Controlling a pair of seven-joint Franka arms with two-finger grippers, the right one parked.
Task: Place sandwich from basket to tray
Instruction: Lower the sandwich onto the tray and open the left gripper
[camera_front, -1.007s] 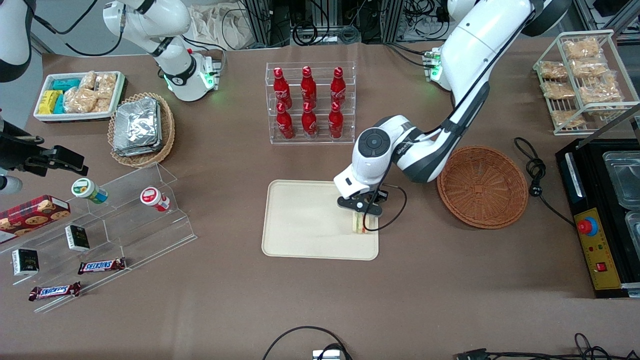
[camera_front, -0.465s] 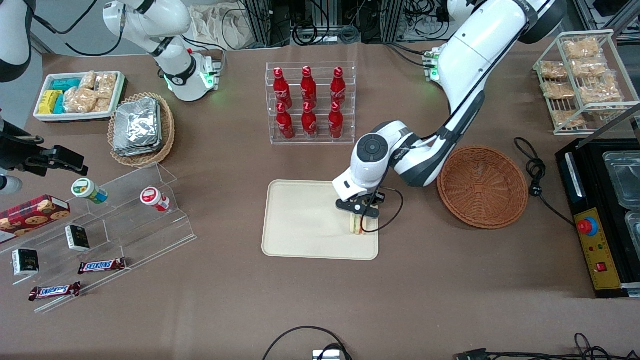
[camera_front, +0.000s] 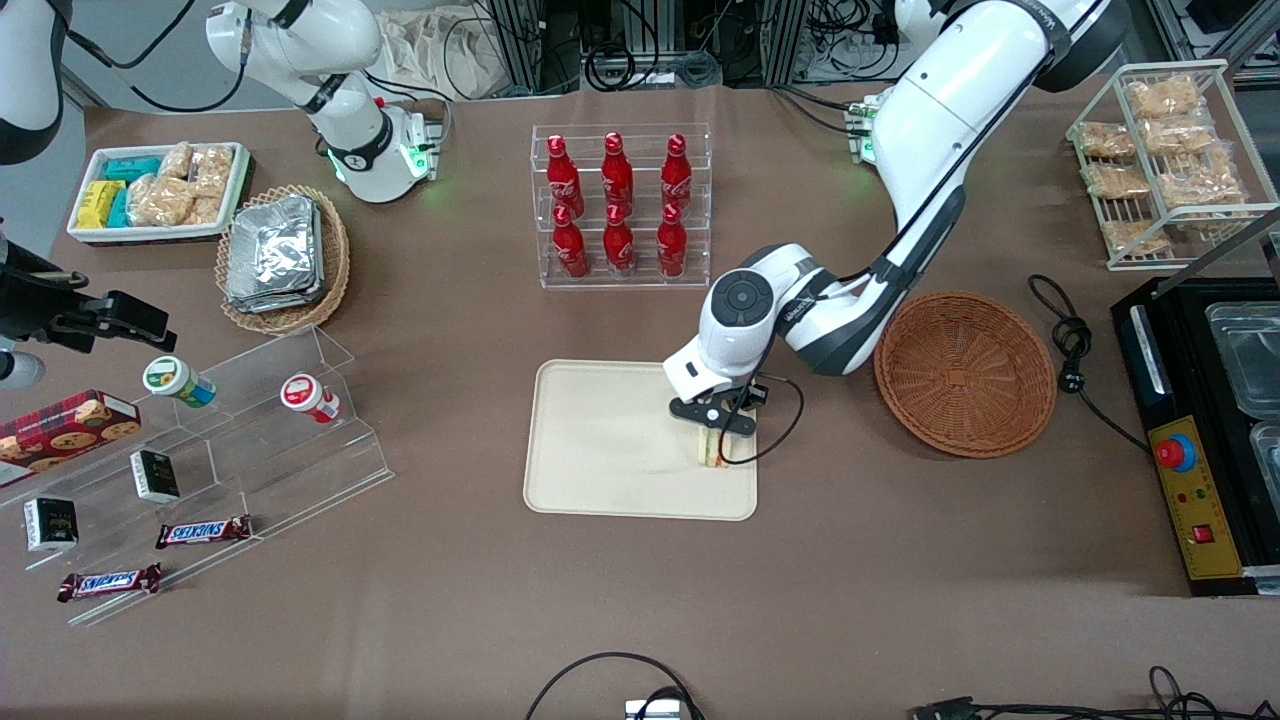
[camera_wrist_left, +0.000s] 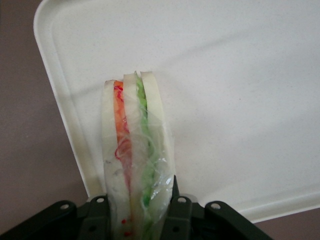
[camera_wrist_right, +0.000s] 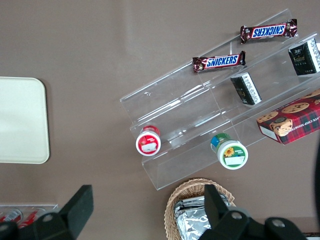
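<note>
While its fingers pinch the sandwich (camera_wrist_left: 134, 150), the gripper (camera_front: 712, 432) hangs over the tray (camera_front: 600, 450).

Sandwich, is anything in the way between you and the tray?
Nothing visible. The end effector holds the sandwich over the tray, close to its edge nearest the basket, with only bare tray surface under it.

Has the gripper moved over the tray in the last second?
Yes. The gripper, shut on the sandwich, lowered slightly toward the tray.
</note>
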